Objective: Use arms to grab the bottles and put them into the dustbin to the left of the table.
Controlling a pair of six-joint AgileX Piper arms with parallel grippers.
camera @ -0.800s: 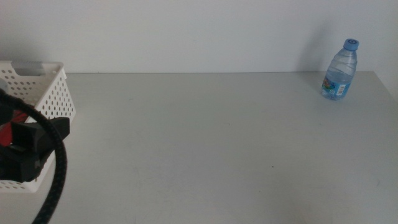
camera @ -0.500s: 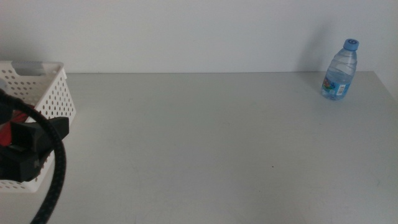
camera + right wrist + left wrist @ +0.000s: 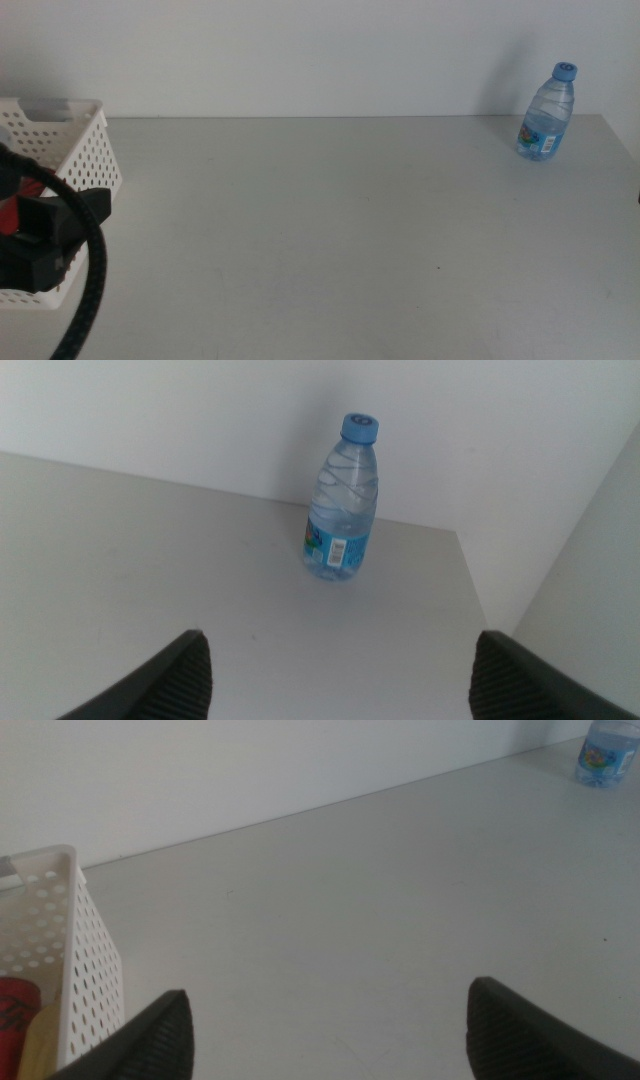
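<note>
A small clear blue water bottle with a blue cap stands upright at the far right corner of the table. It shows close in the right wrist view, ahead of my open, empty right gripper. My left arm is at the left edge, next to the white perforated dustbin. My left gripper is open and empty beside the dustbin. A red can and a pale-yellow bottle lie inside it. The water bottle is far off in the left wrist view.
A white wall runs behind the table's far edge. The table's right edge lies just beyond the water bottle. A thick black cable curves down from my left arm at the lower left.
</note>
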